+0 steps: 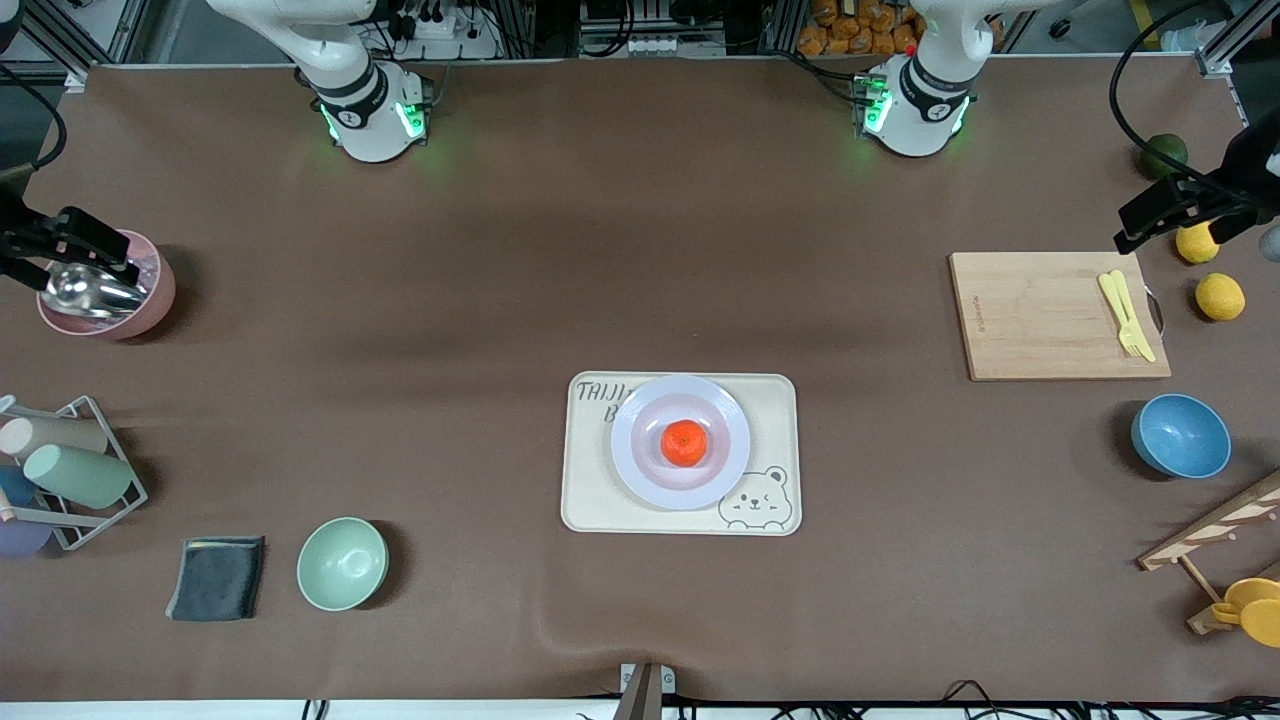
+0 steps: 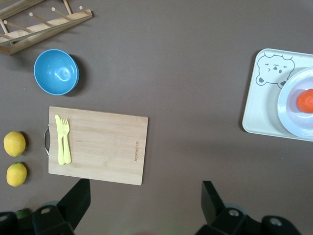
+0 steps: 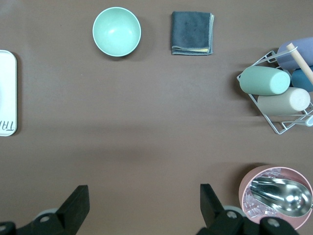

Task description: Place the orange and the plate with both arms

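Observation:
The orange [image 1: 684, 442] sits in the middle of the pale lavender plate [image 1: 630, 445]. The plate rests on the cream bear tray [image 1: 590, 500] at the table's centre. In the left wrist view, the orange [image 2: 306, 101] and plate [image 2: 293, 117] show at the picture's edge. My left gripper [image 1: 1150, 220] hangs open and empty over the table's left-arm end, by the cutting board's corner; its fingers [image 2: 73, 200] stand wide apart. My right gripper [image 1: 95, 245] hangs open and empty over the pink bowl at the right arm's end, fingers [image 3: 73, 205] spread.
At the left arm's end are a wooden cutting board [image 1: 1040, 315] with yellow cutlery [image 1: 1127, 315], two lemons [image 1: 1220, 296], a dark green fruit [image 1: 1165, 152], a blue bowl [image 1: 1182, 436] and a wooden rack [image 1: 1215, 525]. At the right arm's end are a pink bowl [image 1: 150, 300] with a scoop, a cup rack [image 1: 70, 470], a grey cloth [image 1: 217, 578] and a green bowl [image 1: 342, 563].

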